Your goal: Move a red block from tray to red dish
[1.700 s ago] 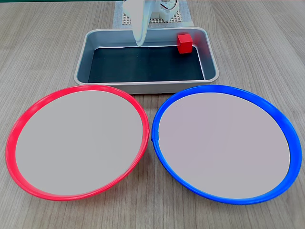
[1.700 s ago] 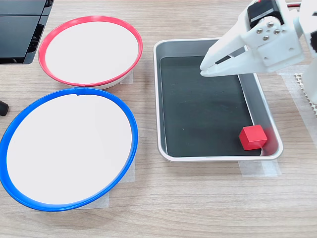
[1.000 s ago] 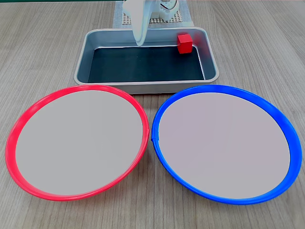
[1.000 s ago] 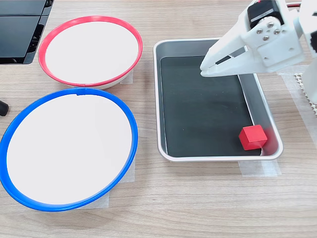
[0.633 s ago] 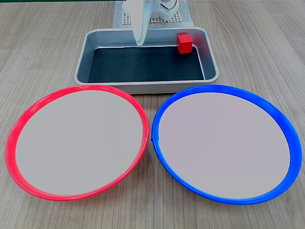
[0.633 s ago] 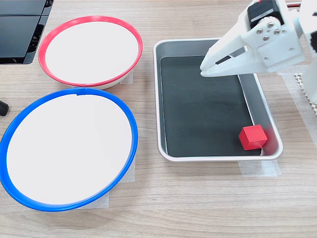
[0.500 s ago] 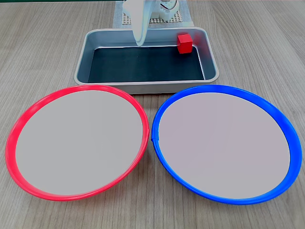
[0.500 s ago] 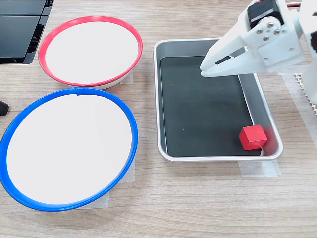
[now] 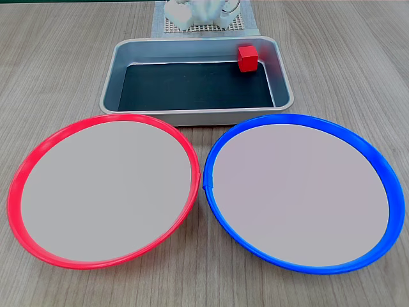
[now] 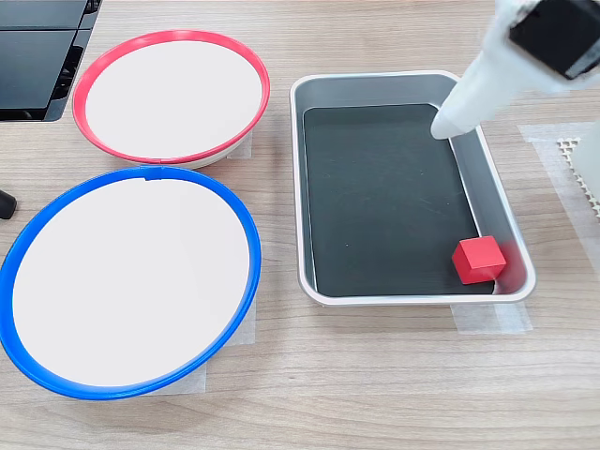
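We count one red block (image 9: 247, 57) — a single cube, seen in both exterior views (image 10: 479, 259). We count one tray (image 9: 192, 117), the only metal pan in either view (image 10: 302, 187). Of round dishes we count two: one red dish (image 9: 25, 167) and one blue-rimmed dish (image 9: 377, 166), and the second exterior view gives the same pair — one red (image 10: 169, 37), one blue (image 10: 131, 178). We count one white arm (image 10: 487, 80), and only one of its fingers shows in the second exterior view. We also count one perforated white mat (image 9: 246, 22) beyond the tray in the first exterior view.
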